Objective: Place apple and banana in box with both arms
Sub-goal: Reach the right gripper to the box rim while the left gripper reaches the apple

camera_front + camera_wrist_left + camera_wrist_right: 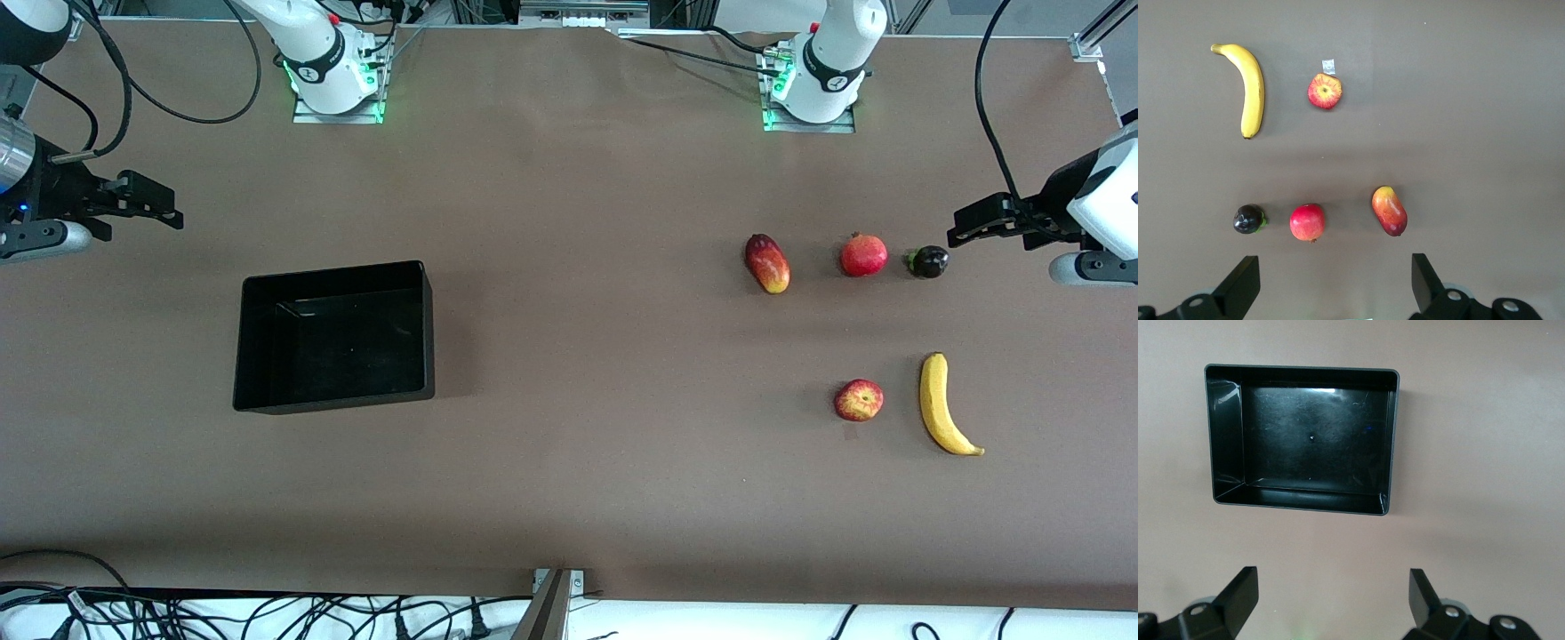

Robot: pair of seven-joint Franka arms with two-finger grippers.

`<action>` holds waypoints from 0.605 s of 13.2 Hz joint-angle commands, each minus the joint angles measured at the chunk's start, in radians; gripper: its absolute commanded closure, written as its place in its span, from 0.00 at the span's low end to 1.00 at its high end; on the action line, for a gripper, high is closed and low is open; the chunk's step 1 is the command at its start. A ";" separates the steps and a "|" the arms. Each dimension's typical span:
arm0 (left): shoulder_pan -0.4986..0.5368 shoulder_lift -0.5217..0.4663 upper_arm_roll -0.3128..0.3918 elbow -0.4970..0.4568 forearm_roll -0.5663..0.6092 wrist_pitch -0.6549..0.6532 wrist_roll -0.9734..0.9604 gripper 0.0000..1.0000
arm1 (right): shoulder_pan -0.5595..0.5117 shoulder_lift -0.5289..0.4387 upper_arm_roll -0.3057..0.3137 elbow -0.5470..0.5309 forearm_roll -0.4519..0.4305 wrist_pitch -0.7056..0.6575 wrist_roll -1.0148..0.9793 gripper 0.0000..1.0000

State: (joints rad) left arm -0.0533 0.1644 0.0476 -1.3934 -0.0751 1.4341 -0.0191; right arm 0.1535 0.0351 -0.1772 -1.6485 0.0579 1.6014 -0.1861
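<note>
- Brown table surface fills your view, and nothing of the task is done yet: both fruits lie on it and the box is empty.
- Your box, shallow and glossy black, sits toward the right arm's end of the table; the right wrist view shows only its bare shiny floor.
- Your apple, red with yellow patches, rests toward the left arm's end of the table, well apart from the box.
- Your banana lies just beside the apple, a little closer to the left arm's end, not touching it.
- Three other fruits sit in a row farther from the front camera than the apple: an elongated red-yellow fruit, a round red fruit and a small dark fruit. Leave these alone.
- Your left gripper hangs at the table's edge beside the small dark fruit, jaws spread wide and holding nothing.
- Your right gripper hangs at the other end of the table, up from the box, jaws likewise spread and empty.
- A small pale scrap lies just beside the apple in the left wrist view; it may be a bit of tape, though you cannot be sure.
- What remains is everything: picking up each fruit, carrying it across to the box, and releasing it inside.
</note>
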 commanded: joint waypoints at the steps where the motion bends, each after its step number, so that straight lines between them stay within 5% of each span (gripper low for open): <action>1: 0.012 -0.010 -0.018 -0.010 0.026 0.012 -0.007 0.00 | 0.009 0.011 -0.002 0.027 -0.015 -0.028 0.019 0.00; 8: 0.018 0.091 -0.018 -0.010 0.028 0.133 -0.009 0.00 | -0.005 0.144 -0.011 -0.051 -0.055 0.097 0.005 0.00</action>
State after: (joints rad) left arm -0.0506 0.1975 0.0469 -1.3992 -0.0748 1.4974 -0.0191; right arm 0.1528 0.1056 -0.1822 -1.6623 0.0223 1.6190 -0.1861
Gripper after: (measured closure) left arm 0.000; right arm 0.000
